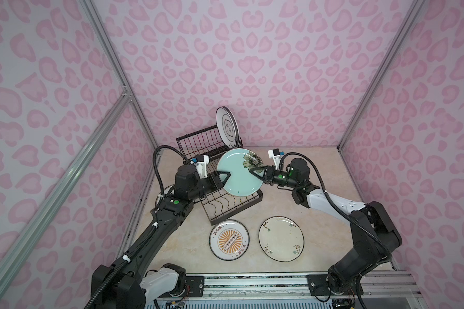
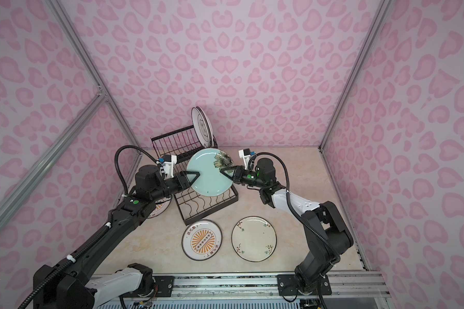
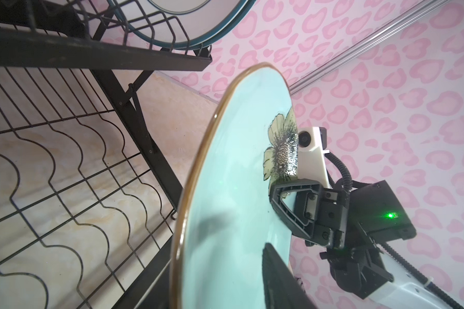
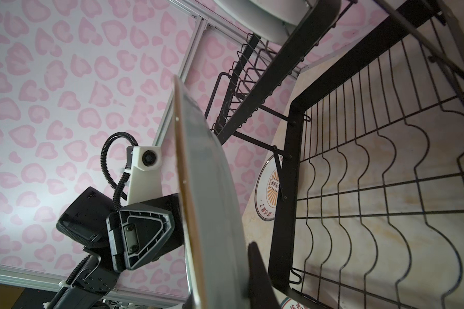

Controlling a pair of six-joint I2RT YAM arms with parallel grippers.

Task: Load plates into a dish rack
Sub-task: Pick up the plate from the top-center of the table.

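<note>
The blue-green plate [image 1: 237, 174] hangs tilted in the air over the lower tray of the dish rack [image 1: 198, 141], just in front of the raised basket, with a tool at each side of its rim. The right tool [image 1: 253, 170] pinches the rim beside the painted flower. The left wrist view shows this best, with one black finger [image 3: 295, 203] pressed flat on the glazed face. The left tool [image 1: 223, 178] straddles the opposite rim with its jaws spread. Both top views show only a finger lying over the plate, but the right wrist view shows that finger [image 4: 142, 235] standing slightly off the face. That view also shows the plate's grey underside, which no other view gives. The emblem plate [image 1: 227, 125] stands upright at the far end of the basket. On the table [image 1: 319, 214], near the front edge, a sunburst plate [image 1: 229, 240] and a cream sprig plate [image 1: 281, 239] lie flat side by side, apart from each other. A second sunburst plate [image 2: 160, 210] lies beside the rack under the left arm. It is partly shown in a top view and in the right wrist view, seen through the rack's frame.
</note>
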